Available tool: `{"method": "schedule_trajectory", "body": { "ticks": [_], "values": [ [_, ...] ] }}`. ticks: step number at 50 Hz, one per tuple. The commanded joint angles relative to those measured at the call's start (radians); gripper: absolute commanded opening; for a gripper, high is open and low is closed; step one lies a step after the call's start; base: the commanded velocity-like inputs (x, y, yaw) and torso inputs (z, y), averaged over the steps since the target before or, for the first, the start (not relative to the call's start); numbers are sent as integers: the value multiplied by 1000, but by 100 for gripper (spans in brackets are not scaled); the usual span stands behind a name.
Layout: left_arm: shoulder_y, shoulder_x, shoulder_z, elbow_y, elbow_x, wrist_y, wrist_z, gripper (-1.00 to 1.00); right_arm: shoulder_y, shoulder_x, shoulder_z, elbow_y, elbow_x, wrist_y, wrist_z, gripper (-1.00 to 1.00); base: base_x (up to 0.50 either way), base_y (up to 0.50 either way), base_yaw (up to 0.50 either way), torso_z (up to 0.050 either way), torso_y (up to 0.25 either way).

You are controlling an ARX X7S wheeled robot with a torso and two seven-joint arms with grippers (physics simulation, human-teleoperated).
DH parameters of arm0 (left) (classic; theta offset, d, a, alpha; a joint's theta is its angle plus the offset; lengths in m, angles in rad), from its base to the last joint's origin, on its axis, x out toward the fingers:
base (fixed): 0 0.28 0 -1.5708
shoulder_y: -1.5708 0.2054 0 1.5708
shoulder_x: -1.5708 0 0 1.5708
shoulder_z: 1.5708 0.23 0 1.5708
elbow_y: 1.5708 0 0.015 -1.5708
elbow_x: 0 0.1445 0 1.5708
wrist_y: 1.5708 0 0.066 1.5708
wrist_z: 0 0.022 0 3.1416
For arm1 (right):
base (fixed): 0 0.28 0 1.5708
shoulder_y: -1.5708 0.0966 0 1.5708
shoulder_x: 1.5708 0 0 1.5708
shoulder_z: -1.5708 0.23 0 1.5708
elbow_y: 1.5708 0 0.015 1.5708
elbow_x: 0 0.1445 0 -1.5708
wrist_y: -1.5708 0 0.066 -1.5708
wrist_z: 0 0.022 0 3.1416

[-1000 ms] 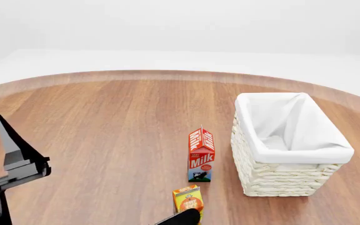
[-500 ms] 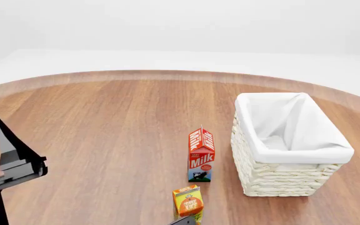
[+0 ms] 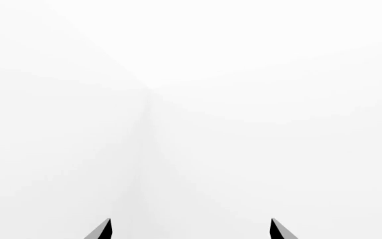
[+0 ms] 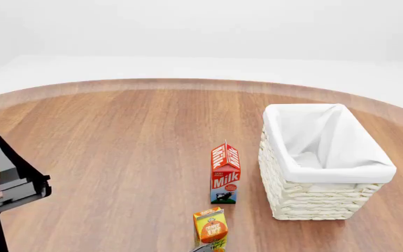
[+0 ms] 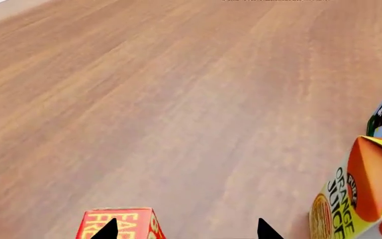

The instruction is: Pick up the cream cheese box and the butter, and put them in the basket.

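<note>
The butter lies on the wooden table, by the left one of the right gripper's spread tips. The basket stands beside the milk carton and orange juice carton. The right gripper has slid almost out of the head view. The left gripper is spread, holding nothing, moved slightly left.

Milk carton: upright on my round wooden table | orange juice carton: upright, shorter, near the milk carton, on its side toward me and slightly left | both cartons apart, not touching.
</note>
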Motion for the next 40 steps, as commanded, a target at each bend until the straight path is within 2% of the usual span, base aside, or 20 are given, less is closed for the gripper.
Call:
{"method": "schedule_trajectory", "body": {
  "ticks": [1,21,40],
  "values": [
    [0,19,-30,-4,3,4,23,100,7,-19,17,-38,-3,30,1,100,0,0,0,0,0],
    [-5,13,-45,-29,-10,9,22,100,3,-60,13,-23,-4,5,-5,100,0,0,0,0,0],
    [3,5,-77,-47,-31,21,16,100,-28,-94,-12,107,-47,-73,-66,100,0,0,0,0,0]
  ]
}}
